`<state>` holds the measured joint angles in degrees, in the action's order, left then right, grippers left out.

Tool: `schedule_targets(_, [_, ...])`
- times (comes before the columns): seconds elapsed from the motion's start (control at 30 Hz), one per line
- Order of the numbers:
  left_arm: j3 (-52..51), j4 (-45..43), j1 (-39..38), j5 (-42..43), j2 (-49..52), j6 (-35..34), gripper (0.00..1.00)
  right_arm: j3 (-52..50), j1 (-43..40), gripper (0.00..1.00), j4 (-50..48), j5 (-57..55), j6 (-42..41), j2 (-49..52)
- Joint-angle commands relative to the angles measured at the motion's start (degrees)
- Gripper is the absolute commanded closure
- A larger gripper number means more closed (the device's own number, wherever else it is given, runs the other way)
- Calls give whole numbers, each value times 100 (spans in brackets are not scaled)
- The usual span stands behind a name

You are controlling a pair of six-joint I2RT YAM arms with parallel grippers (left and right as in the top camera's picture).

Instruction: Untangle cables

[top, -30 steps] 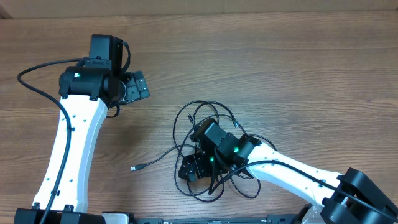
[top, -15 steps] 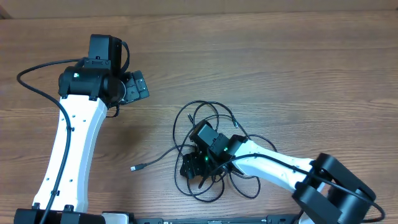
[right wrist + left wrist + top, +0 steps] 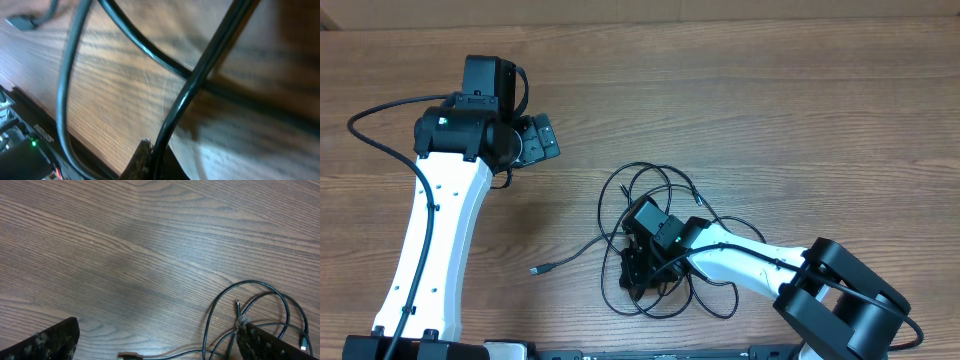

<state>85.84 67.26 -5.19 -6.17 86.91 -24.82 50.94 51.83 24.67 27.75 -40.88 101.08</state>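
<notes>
A: Wooden counter [image 3: 770, 120]: cables [image 3: 197, 80] in one tangle at its near edge, right arm [image 3: 750, 265] lying across the heap and hiding part.

B: Noted. The right pincer [image 3: 635, 270] is clamped on a strand inside the tangle. The left pincer [image 3: 542, 138] is wide, empty, well apart. One plug [image 3: 535, 270] trails out leftward.

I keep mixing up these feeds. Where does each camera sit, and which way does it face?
Overhead: above the table, facing straight down; both arms, cables under the right gripper.
Left wrist: behind the open left gripper, seen at bottom corners, facing down across bare wood.
Right wrist: low in the tangle, gripper shut on one strand.
Overhead and left wrist share the loose plug.
</notes>
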Motion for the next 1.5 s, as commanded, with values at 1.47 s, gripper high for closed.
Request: schedule_targets(1.47, [57,-22,20,24,20,127,0,5906,-5274,96,1864,-5895,2304,-3357])
